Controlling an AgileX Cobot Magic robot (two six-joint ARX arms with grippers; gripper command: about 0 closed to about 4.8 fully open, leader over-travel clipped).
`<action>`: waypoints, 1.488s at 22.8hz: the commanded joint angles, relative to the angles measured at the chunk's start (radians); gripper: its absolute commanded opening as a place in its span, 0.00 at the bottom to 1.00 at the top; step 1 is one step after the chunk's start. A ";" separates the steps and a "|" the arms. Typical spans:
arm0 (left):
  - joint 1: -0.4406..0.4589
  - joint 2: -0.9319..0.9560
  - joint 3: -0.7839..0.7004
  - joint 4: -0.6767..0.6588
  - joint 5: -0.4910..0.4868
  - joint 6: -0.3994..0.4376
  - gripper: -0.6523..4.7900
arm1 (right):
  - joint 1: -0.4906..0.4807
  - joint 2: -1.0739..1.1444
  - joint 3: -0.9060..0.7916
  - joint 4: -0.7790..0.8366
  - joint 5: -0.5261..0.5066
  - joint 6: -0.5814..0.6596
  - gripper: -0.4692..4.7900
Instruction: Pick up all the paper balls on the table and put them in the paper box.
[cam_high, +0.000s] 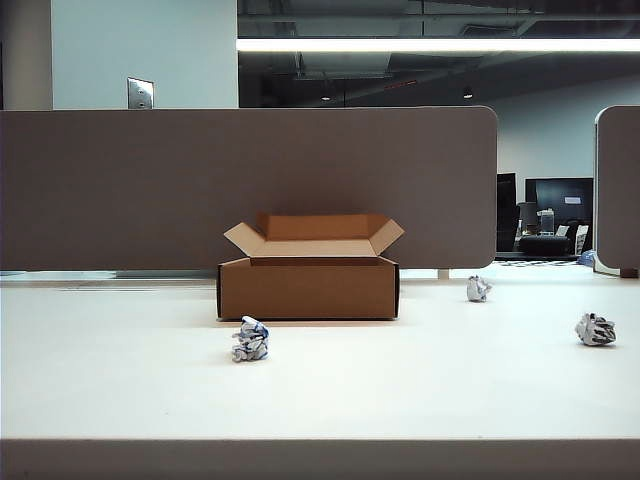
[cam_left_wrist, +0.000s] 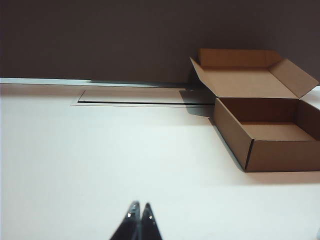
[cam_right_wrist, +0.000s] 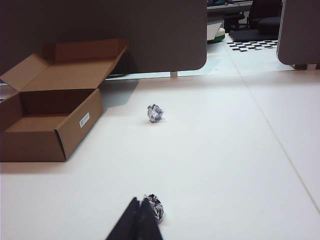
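My right gripper (cam_right_wrist: 141, 212) and left gripper (cam_left_wrist: 140, 212) hang closed, empty; three balls (cam_high: 250, 340) wait, scattered around the open box (cam_high: 308, 288).

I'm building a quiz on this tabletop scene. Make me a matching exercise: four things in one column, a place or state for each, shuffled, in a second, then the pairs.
Things:
1. paper box
2. nearest paper ball
3. far-right paper ball
4. left gripper

Places or states:
A. shut, holding nothing, over bare table
B. near the table's right side, apart from the box
C. flaps open, in front of the grey partition
D. just in front of the box's left corner

Pairs: 1-C, 2-D, 3-B, 4-A
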 joint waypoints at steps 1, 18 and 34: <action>0.003 0.000 0.004 0.011 -0.004 0.001 0.11 | 0.000 -0.003 -0.002 0.015 0.002 -0.008 0.09; 0.002 0.010 0.152 -0.010 -0.003 -0.161 0.11 | 0.000 0.035 0.229 0.021 0.141 0.018 0.08; -0.050 0.748 0.684 -0.114 0.222 -0.169 0.11 | 0.000 0.951 0.898 -0.348 0.041 -0.131 0.09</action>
